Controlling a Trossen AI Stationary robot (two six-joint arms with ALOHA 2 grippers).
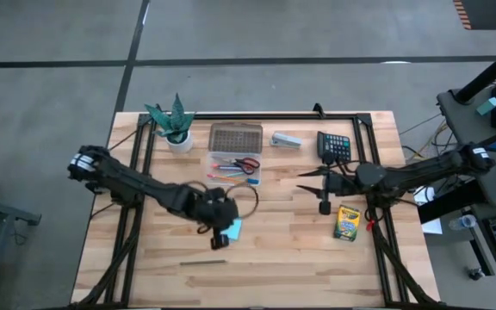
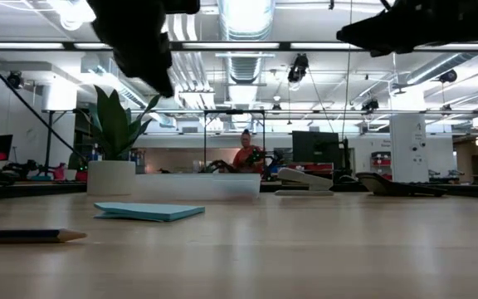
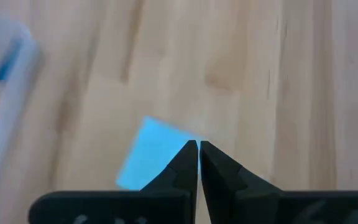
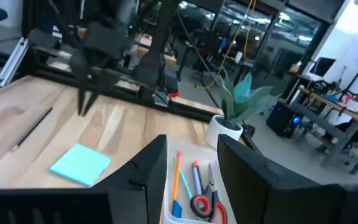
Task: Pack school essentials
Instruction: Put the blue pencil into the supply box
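Surface (image 1: 282,258): pale wooden slats, black frame rails along the far edge and both sides

Tray (image 1: 233,168): clear, at centre toward the far edge; holds red-handled scissors (image 1: 248,164) and orange and blue pens (image 1: 224,176), side by side. In the right wrist view the same tray (image 4: 169,186) shows scissors (image 4: 201,204) and pens (image 4: 185,177) lying lengthwise

Notepad (image 1: 233,229): light-blue square, flat on the surface, near centre, on the near side of the tray; in the low view (image 2: 149,211) it lies flat

Pencil (image 1: 203,263): thin, dark, alone on the surface nearer the front edge than the notepad; tip seen in the low view (image 2: 28,236)

Crayon box (image 1: 346,222): yellow-green, flat on the surface at right, just beside the right arm

Calculator (image 1: 334,144): black, far right. Stapler (image 1: 287,139): grey, between a brown-lidded box (image 1: 235,136) and the calculator. Plant (image 1: 173,120): white pot, far left

Left end effector (image 1: 220,239): clenched, empty, above the notepad's edge; fingertips pressed together in its wrist view (image 3: 197,149), notepad (image 3: 151,160) beneath

Right end effector (image 1: 308,180): part-way open, grasping nothing, raised to the right of the tray, pointed toward it; its fingers (image 4: 148,165) frame the tray

A person sits in the room beyond (image 2: 246,155)
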